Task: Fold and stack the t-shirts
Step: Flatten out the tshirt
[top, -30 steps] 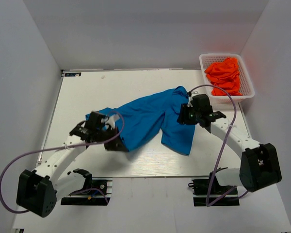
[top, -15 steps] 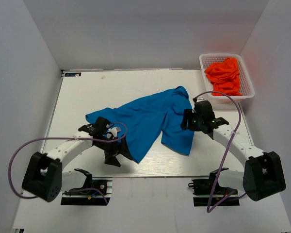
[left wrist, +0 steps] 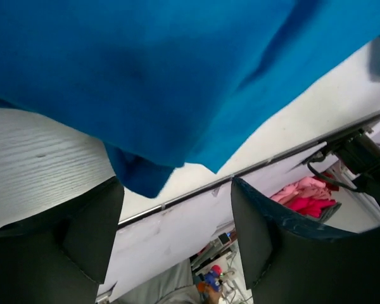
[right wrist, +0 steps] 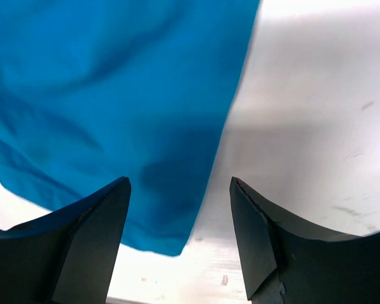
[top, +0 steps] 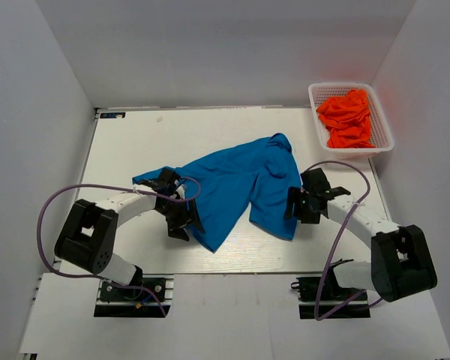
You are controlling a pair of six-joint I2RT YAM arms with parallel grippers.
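Note:
A bright blue t-shirt [top: 236, 184] lies crumpled across the middle of the white table [top: 135, 139]. Its cloth fills the upper part of the left wrist view [left wrist: 177, 76] and the upper left of the right wrist view [right wrist: 107, 95]. Several orange-red t-shirts [top: 347, 117] are heaped in the basket at the back right. My left gripper [top: 181, 223] stands open at the shirt's near left edge, nothing between its fingers [left wrist: 88, 234]. My right gripper [top: 298, 208] hovers open just beside the shirt's right hem, its fingers [right wrist: 256, 234] empty above cloth edge and bare table.
The white mesh basket [top: 382, 142] sits at the table's back right corner. Grey walls close in the left, back and right sides. Both arm bases stand at the near edge, with purple cables looping from each arm.
Both grippers have opened wider. The left gripper came down at the shirt's near left edge; the right gripper drew back toward the near edge.

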